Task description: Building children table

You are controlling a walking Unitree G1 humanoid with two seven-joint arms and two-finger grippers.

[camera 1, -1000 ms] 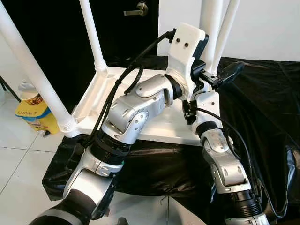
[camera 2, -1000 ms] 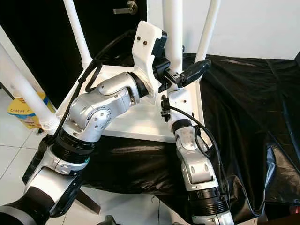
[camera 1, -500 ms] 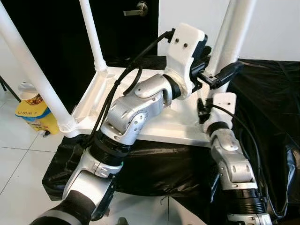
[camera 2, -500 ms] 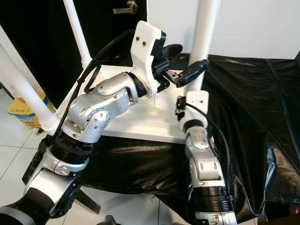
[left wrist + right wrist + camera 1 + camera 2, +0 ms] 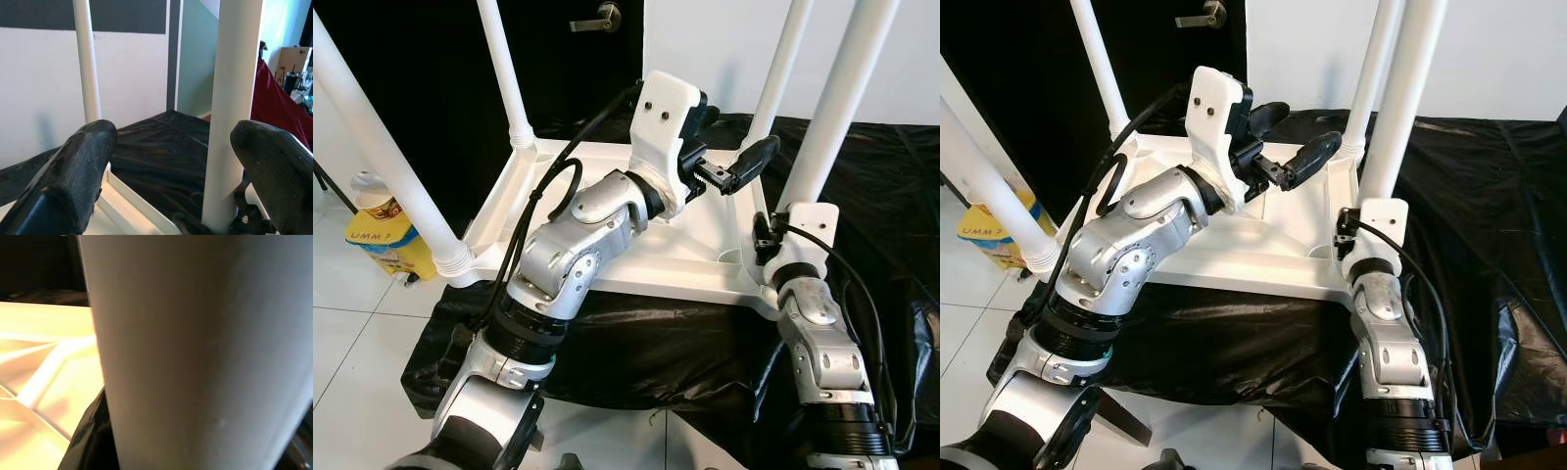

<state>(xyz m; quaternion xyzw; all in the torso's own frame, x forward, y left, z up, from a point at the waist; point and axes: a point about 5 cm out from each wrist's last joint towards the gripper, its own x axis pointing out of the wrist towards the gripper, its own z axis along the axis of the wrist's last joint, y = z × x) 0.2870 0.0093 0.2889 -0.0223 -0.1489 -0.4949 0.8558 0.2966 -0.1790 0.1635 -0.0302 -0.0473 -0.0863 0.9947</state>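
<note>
Children's table (image 5: 636, 250) lies upside down on a black sheet (image 5: 871, 196), underside up so the leg sockets can be reached. Three white legs stand in their corners: near-left leg (image 5: 382, 147) at 9 o'clock, far-left leg (image 5: 504, 69) at 11, far-right leg (image 5: 781, 69) at 1.

Fourth leg (image 5: 842, 108) stands at the near-right corner, about 3 o'clock, tilted a little, its foot at the corner. Right pincer (image 5: 98, 431) is down at that leg's base; the wrist view has the leg pressed against a black finger, but I cannot tell whether the fingers are clamped on it. Judgement: the low position suits steadying or seating the leg in its socket.

Left pincer (image 5: 724, 162) hovers over the underside near the far-right corner, fingers (image 5: 78, 171) spread and grasping nothing, the fourth leg seen between them but apart. Probably ready to steady the leg.

Room: white tiled floor (image 5: 352, 323), dark door with lever handle (image 5: 602, 15) at 12, white wall (image 5: 724, 49), yellow container (image 5: 386, 235) beside the near-left leg.
</note>
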